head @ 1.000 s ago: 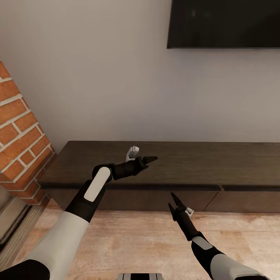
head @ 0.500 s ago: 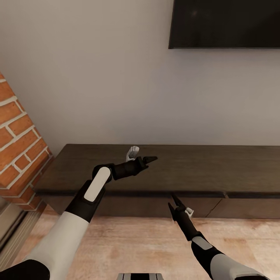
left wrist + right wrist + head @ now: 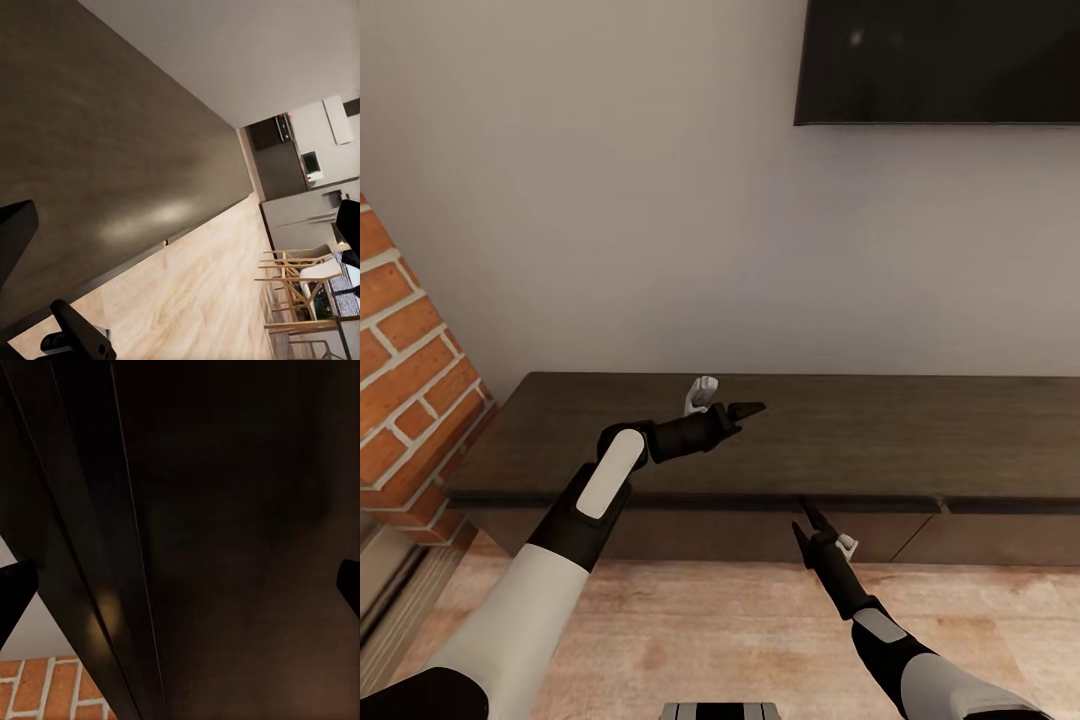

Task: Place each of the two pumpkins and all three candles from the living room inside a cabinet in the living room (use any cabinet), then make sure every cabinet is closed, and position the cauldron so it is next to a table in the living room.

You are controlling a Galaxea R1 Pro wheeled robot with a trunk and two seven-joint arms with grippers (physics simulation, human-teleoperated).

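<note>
Floorboards (image 3: 710, 640) of pale wood lie nearest, with both arms reaching out over them toward the cabinet (image 3: 880, 440). The right gripper (image 3: 807, 520) is the nearer of the two: it points up at the front edge of the cabinet, just below the lip of the top, its two dark fingers spread apart with nothing between them. In the right wrist view the fingertips (image 3: 15, 592) sit at opposite margins of the picture, wide apart, with the dark drawer front and its seam close ahead and a patch of brick wall (image 3: 45, 686) past the cabinet's end.

The left gripper (image 3: 748, 409) hangs above the cabinet top, nearer its left end than its right and roughly midway between front and back edges, pointing along the top toward the right. Its fingers are spread wide apart, as the left wrist view shows; no object shows in them. The left wrist view looks along the bare brown top toward distant wooden chairs (image 3: 296, 281).

The cabinet is long, low and dark brown, standing against the pale wall (image 3: 610, 200), its drawer fronts flush and closed. The brick wall stands at its left end. A dark television (image 3: 940, 60) hangs on the wall above the cabinet's right part.
</note>
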